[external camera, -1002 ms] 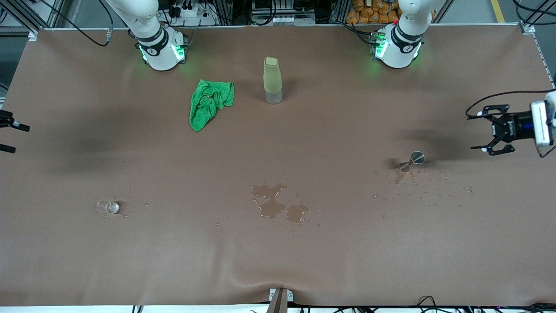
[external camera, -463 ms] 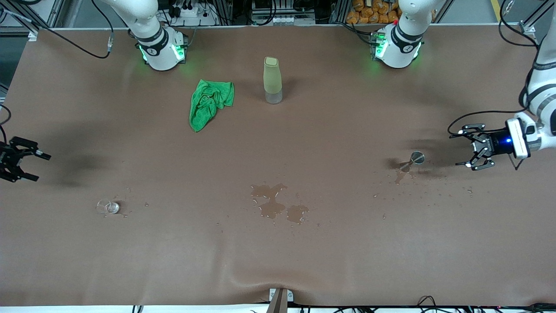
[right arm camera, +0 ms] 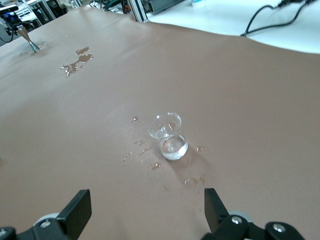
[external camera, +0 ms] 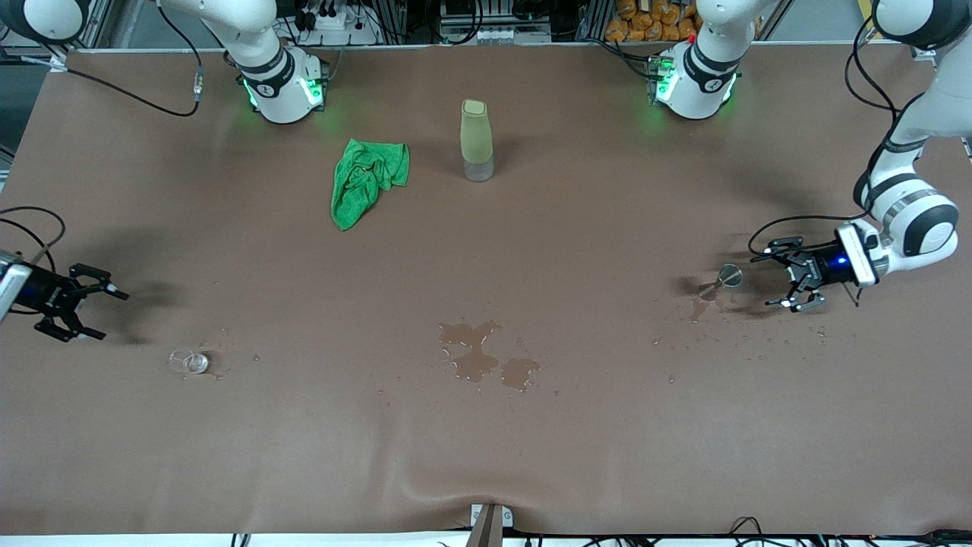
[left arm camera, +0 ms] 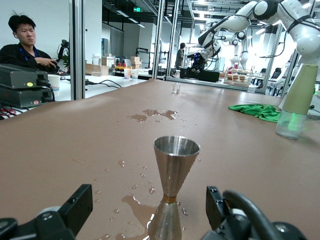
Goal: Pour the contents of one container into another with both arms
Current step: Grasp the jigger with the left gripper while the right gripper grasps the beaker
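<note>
On the brown tabletop (external camera: 577, 425), pouring not yet begun: metal cup (external camera: 730, 276) standing near the left arm's end just beside the open, empty left hand (external camera: 781, 275), glass cup (external camera: 189, 361) near the right arm's end, ungrasped, close to the open, empty right hand (external camera: 97, 311).

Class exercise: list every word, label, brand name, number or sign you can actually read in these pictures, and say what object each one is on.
No text can be read.
Right arm's base: a small dark round mark, too small to read.
Left arm's base: the same kind of mark, too small to read.
Green sign high in the room, in the left wrist view: blurred, unreadable.
Glass cup, metal cup, bottle, cloth: no labels visible.
</note>
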Available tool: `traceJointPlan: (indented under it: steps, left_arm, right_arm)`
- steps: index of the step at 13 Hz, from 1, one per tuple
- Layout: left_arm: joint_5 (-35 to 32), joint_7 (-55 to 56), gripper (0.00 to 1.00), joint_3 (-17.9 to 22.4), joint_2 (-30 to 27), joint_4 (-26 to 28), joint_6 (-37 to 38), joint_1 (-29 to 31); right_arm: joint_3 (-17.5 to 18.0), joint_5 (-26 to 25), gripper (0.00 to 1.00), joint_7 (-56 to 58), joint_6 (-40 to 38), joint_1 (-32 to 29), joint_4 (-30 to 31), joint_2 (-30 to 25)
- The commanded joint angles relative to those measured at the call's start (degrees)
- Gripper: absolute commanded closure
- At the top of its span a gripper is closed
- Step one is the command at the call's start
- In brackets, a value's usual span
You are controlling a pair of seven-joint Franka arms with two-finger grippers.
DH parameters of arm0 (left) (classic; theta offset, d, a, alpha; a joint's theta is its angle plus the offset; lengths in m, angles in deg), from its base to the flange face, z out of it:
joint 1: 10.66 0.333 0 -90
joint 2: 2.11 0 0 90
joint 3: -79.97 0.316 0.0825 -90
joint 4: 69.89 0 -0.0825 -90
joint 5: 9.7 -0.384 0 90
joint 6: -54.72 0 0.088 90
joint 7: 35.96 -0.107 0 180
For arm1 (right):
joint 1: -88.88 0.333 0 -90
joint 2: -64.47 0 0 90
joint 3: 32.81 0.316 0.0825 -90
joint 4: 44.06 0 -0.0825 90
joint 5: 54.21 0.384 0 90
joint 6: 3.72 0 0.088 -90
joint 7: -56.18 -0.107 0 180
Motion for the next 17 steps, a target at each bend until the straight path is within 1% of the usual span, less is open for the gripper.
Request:
traceJointPlan:
  steps: [1, 2, 4, 6, 10, 13, 15, 17]
  left_arm:
    - [1.8, -1.5, 0.00, 0.2, 0.7, 0.1, -0.7, -1.1]
    - [2.8, -2.8, 0.00, 0.2, 1.3, 0.2, -0.7, -1.3]
    - [5.4, -5.6, 0.00, 0.2, 2.1, 1.5, -0.7, -2.7]
    - [5.9, -7.6, 0.00, 0.2, 3.2, 2.1, -0.7, -2.8]
    - [6.9, -10.1, 0.00, 0.2, 4.4, 2.8, -0.7, -2.8]
    - [10.1, -11.7, 0.00, 0.2, 4.7, 4.2, -0.7, -4.4]
    - [10.3, -11.7, 0.00, 0.2, 4.6, 4.3, -0.7, -5.0]
    - [10.3, -11.7, 0.00, 0.2, 4.6, 4.3, -0.7, -5.0]
  right_arm:
    - [0.2, 6.4, 0.00, 8.4, 2.2, 0.7, -1.0, 2.7]
    - [0.2, 9.7, 0.00, 13.0, 2.7, 1.2, -1.0, 3.7]
    - [0.2, 13.8, 0.00, 19.0, 2.6, 1.7, -1.0, 6.5]
    - [0.2, 16.9, 0.00, 20.8, 2.3, 1.6, -1.0, 9.0]
    - [0.5, 25.0, 0.00, 24.6, 1.5, 2.0, -1.0, 13.6]
    - [0.5, 30.1, 0.00, 26.7, 1.6, 4.3, -1.1, 14.6]
    - [0.5, 34.2, 0.00, 30.0, 1.8, 6.1, -1.2, 14.7]
    - [0.5, 36.0, 0.00, 32.2, 2.0, 7.4, -1.2, 14.8]
